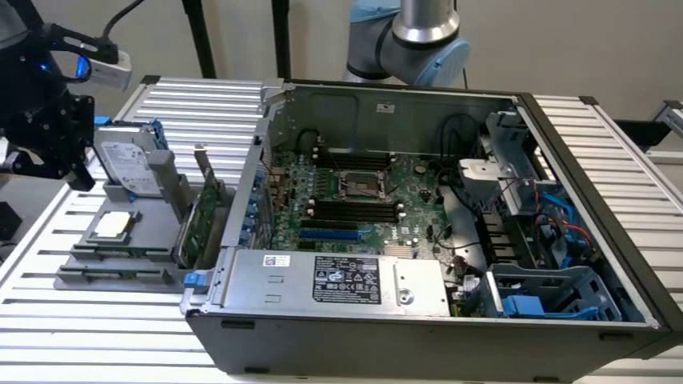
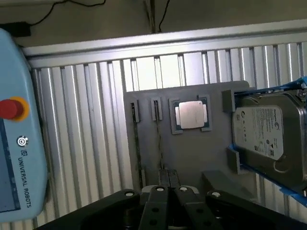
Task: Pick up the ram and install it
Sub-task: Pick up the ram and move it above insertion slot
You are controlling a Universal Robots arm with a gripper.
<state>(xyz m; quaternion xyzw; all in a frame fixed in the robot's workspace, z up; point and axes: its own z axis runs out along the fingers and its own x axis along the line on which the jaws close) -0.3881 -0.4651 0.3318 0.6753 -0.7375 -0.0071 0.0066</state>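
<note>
The ram [image 2: 159, 141] shows as a thin strip seen edge-on, standing in a narrow slot of the grey parts tray [image 2: 192, 158]. My gripper [image 2: 168, 173] hangs well above the near end of that slot, its two black fingers [image 2: 160, 194] pressed together with nothing visibly between them. In the exterior view the gripper [image 1: 75, 178] hovers over the tray [image 1: 80, 256] at the far left, away from the open computer case [image 1: 427, 320]. Black memory slots [image 1: 353, 210] lie on the motherboard [image 1: 421, 200], below the processor socket.
The tray also holds a silver processor chip [image 2: 191, 115], a hard drive with blue rails [image 2: 268, 134] and an upright green expansion card [image 1: 203, 216]. A teach pendant [image 2: 14, 143] lies beside the tray. The power supply [image 1: 341, 280] and drive cages [image 1: 545, 292] fill the case's front.
</note>
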